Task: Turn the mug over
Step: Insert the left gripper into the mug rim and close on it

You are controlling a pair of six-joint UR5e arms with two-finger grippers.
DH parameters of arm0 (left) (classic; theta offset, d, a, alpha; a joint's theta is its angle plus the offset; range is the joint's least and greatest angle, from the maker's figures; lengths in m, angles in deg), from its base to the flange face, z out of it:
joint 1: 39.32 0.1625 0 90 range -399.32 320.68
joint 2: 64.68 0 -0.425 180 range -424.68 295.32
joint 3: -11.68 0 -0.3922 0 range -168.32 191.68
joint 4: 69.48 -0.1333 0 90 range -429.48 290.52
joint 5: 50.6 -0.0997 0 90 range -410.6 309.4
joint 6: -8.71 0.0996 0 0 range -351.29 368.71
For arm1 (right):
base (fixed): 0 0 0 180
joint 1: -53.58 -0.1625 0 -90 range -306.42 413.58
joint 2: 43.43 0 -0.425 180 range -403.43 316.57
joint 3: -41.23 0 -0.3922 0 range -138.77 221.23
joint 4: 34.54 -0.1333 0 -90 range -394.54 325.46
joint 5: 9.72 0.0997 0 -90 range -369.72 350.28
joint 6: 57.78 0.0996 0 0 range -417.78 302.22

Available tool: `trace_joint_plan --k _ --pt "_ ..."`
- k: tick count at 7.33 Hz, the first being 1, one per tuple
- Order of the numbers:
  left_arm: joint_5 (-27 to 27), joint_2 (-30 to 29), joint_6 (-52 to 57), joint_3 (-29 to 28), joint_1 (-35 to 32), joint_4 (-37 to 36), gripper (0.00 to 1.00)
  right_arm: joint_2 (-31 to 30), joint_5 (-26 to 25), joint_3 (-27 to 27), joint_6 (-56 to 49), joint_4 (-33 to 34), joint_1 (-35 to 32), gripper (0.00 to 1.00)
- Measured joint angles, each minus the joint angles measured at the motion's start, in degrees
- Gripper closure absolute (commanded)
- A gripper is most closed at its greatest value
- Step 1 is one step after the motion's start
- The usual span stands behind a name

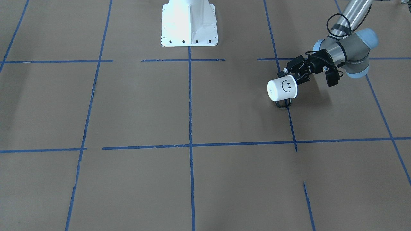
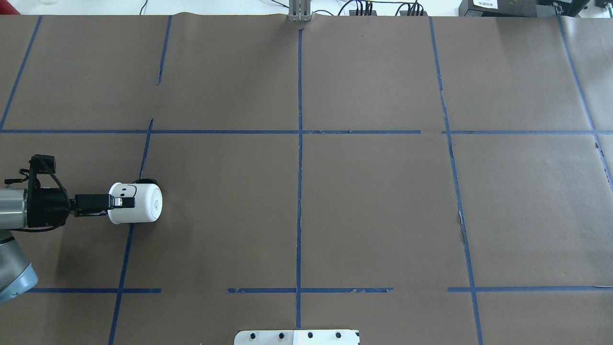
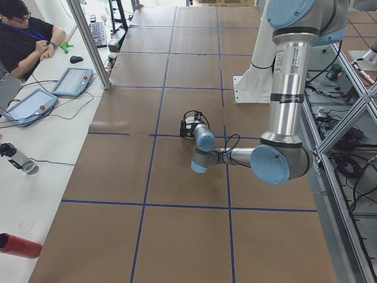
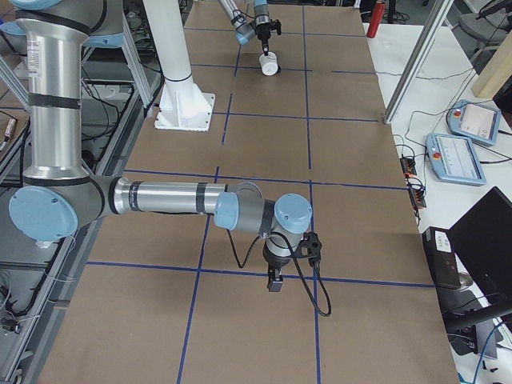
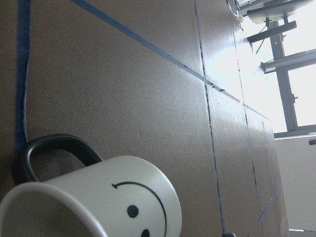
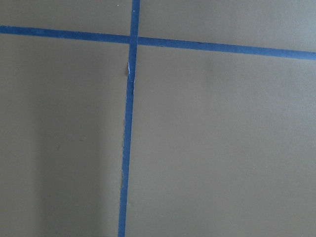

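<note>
left arm (image 2: 12, 211) low, level | left tool (image 2: 124, 202) part open at rim of sideways mug (image 2: 142, 207) | front view shows you handle (image 1: 284, 105) | right tool (image 4: 274, 283): cannot tell

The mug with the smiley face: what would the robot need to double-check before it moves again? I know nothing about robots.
1. Grip: the left gripper is still part open at the mug's rim. Not ok.
2. Flip finished: the mug lies sideways, with its base pointing away from the arm. Not ok.
3. Handle: it is clear of the fingers and hangs low on the table side. Ok.
4. Handle off the table: cannot tell.
5. Other arm out of the way: the right gripper hangs far from the mug. Ok.
6. Right gripper open or shut: cannot tell.
</note>
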Motion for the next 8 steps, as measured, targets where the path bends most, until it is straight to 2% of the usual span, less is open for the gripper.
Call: trace_joint_plan --k 4,5,6,8 --pt "-2.00 0.00 -5.98 -1.30 -0.40 0.01 0.29 0.00 0.00 0.00 0.00 0.00 0.00 0.00" --pt "-2.46 -0.01 -6.68 -1.45 -0.46 0.01 0.51 0.00 0.00 0.00 0.00 0.00 0.00 0.00" --pt "-2.64 -0.01 -7.24 -1.49 -0.53 0.01 1.00 0.00 0.00 0.00 0.00 0.00 0.00 0.00" --pt "-2.36 -0.18 -9.21 -1.21 -0.70 0.04 1.00 0.00 0.00 0.00 0.00 0.00 0.00 0.00"
